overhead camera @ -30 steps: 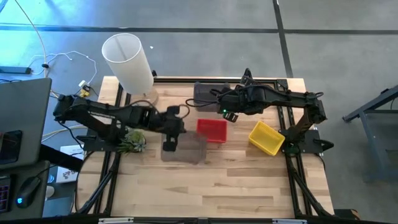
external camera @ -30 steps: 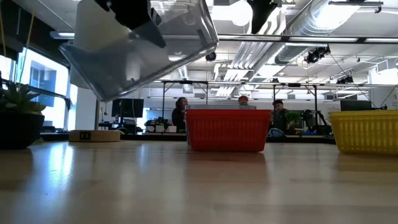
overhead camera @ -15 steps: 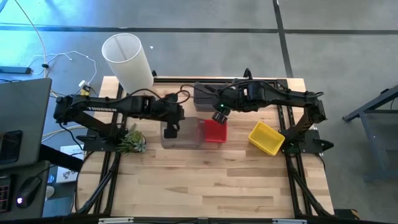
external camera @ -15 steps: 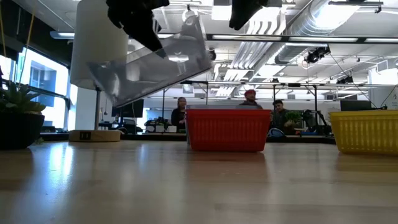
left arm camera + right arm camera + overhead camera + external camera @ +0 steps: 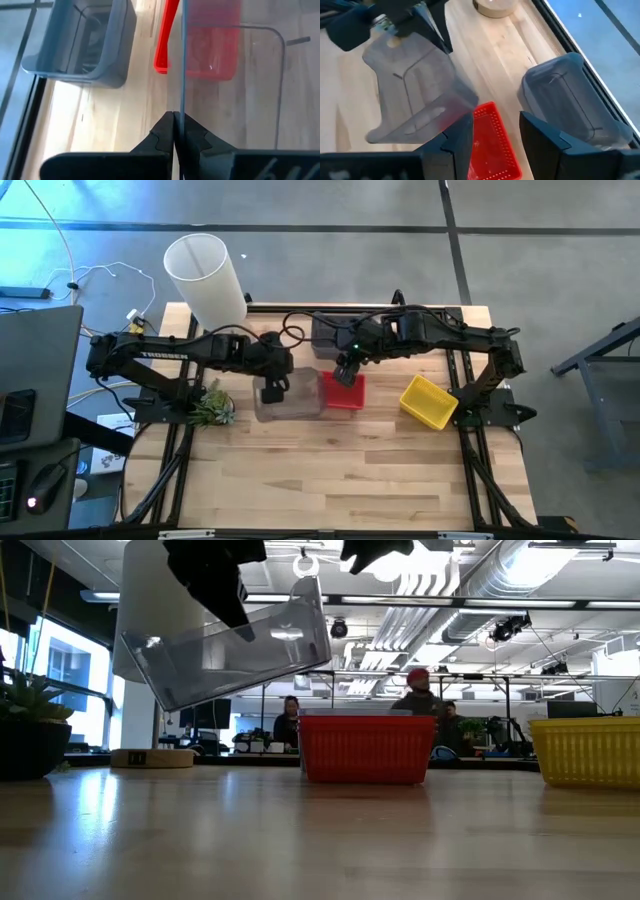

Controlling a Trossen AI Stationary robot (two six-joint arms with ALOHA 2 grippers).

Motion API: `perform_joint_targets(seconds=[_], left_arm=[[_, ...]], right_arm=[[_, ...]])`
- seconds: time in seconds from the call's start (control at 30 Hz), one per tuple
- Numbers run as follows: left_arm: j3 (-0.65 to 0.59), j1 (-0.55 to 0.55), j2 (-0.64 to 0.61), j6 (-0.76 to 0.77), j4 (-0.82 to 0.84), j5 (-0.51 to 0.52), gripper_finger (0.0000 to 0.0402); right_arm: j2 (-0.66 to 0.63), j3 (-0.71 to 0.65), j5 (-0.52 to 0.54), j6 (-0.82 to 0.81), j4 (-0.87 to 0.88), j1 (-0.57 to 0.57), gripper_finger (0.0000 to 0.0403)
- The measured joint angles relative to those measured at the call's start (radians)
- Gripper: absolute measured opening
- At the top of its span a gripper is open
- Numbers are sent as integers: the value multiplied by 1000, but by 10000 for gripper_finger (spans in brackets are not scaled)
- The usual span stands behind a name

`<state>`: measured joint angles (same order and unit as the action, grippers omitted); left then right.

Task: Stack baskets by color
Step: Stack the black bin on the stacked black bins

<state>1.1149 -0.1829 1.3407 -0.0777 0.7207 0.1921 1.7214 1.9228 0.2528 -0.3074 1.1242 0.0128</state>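
Gripping translucent grey basket [image 5: 290,395] by rim, left pincer [image 5: 175,131] closed; right pincer [image 5: 496,131] open, empty.

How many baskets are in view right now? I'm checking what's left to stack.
4. A grey basket held up by the left gripper, another grey basket at the table's back edge, a red basket mid-table, a yellow basket toward the right. Nested ones could be hidden.

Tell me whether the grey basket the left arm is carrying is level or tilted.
Tilted. In the low view the grey basket hangs clear of the table, one end lower than the other, the left gripper shut on its rim.
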Motion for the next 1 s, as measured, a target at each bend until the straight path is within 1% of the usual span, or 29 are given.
perform_joint_targets(seconds=[0.17,0.37,0.53,0.6,0.77,0.87,1.0], left_arm=[[0,6,0,74,50,-18,0],[0,52,4,149,93,-25,0],[0,98,4,209,124,-48,0],[0,118,4,235,139,-58,0],[0,160,4,277,152,-58,0],[0,165,4,299,152,-57,0],[0,172,4,338,156,-61,0]], right_arm=[[0,0,-27,28,-5,0,146],[0,0,-57,79,-21,0,146],[0,0,-159,165,-79,-3,146],[0,0,-184,203,-105,-10,146],[0,0,-195,292,-162,-52,146],[2,-1,-194,331,-184,-81,146],[17,-34,-194,386,-261,-115,146]])
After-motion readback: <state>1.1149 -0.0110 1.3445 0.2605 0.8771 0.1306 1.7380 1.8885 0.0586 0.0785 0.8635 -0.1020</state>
